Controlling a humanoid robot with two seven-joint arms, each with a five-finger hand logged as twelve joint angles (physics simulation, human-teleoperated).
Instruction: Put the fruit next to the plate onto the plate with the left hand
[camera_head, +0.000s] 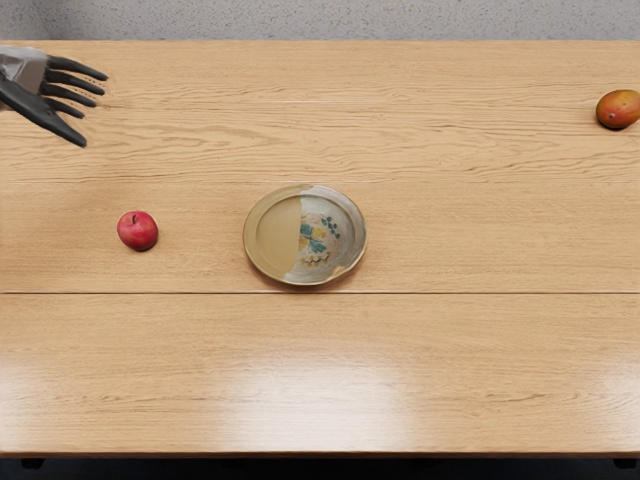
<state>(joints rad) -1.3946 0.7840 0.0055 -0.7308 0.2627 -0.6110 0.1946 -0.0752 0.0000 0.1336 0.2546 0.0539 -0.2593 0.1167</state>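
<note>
A small red apple (138, 230) lies on the wooden table, left of a round ceramic plate (270, 232) with a flower pattern on its right half. Nothing lies on the plate. My left hand (62, 92) enters at the upper left corner, dark fingers spread and holding nothing, well above and to the left of the apple. The right arm does not show.
An orange-red mango-like fruit (618, 109) rests at the far right edge of the table, far from the plate. The table's front edge runs along the bottom of the view and a grey wall stands behind its far edge.
</note>
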